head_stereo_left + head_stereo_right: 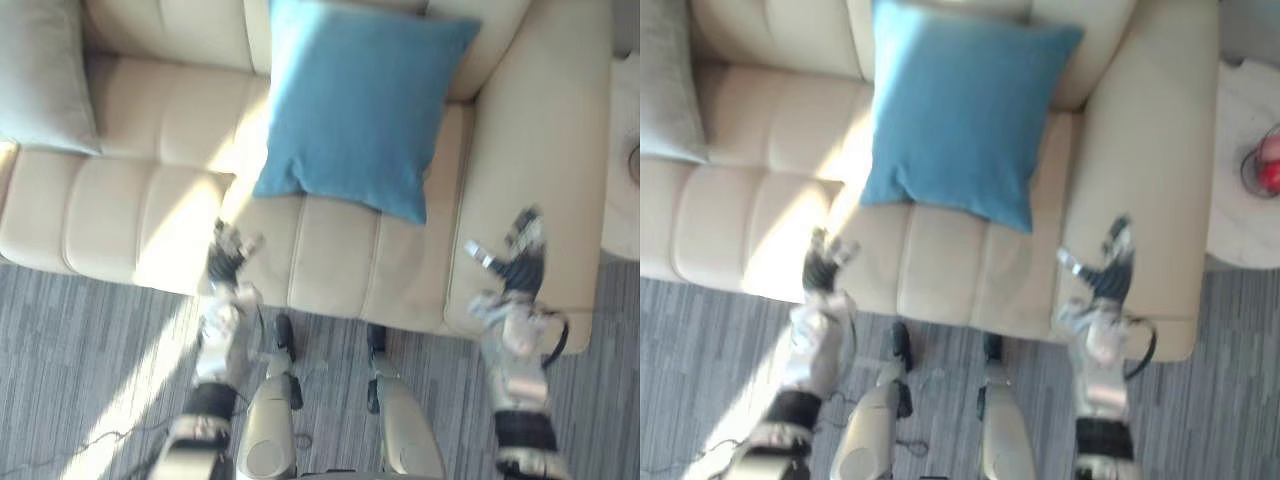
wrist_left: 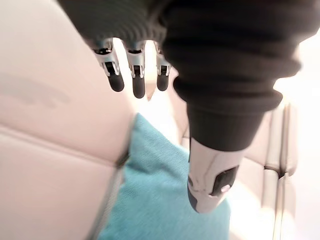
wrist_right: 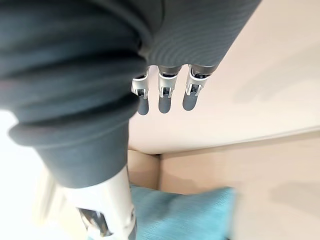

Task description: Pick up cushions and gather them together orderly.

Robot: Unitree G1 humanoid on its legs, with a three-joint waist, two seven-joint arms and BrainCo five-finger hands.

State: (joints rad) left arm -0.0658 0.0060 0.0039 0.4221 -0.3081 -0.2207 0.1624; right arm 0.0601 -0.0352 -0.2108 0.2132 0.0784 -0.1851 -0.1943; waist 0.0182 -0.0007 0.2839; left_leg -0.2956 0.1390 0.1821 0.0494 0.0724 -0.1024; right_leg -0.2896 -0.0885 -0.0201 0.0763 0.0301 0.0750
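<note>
Cushions on sofa: 2, well apart from each other.
Blue cushion (image 1: 355, 105): upright, leaning on the backrest, with its lower edge on the seat section nearest the robot's right. It sits just beside the armrest (image 1: 545, 150), and neither hand is on it.
Grey cushion (image 1: 45, 75): at the sofa's left end, against the backrest, partly cut off by the edge of the view.
Left hand (image 1: 228, 258): at the front edge of the seat, near the blue cushion's lower left corner but apart from it. Its fingers (image 2: 136, 82) are straight and apart, holding nothing.
Right hand (image 1: 518, 265): over the front end of the armrest. Its fingers (image 3: 165, 97) are straight, with the thumb spread wide, holding nothing.
Contact with sofa: cannot tell for either hand.
Sofa (image 1: 150, 120): cream, with a panelled seat and a patch of sunlight across the middle section.
Side table (image 1: 1245, 230): white, just beyond the armrest. A red item (image 1: 1270, 170) stands on it, too blurred to identify.
Floor: grey striped carpet (image 1: 60, 340) in front of the sofa.
</note>
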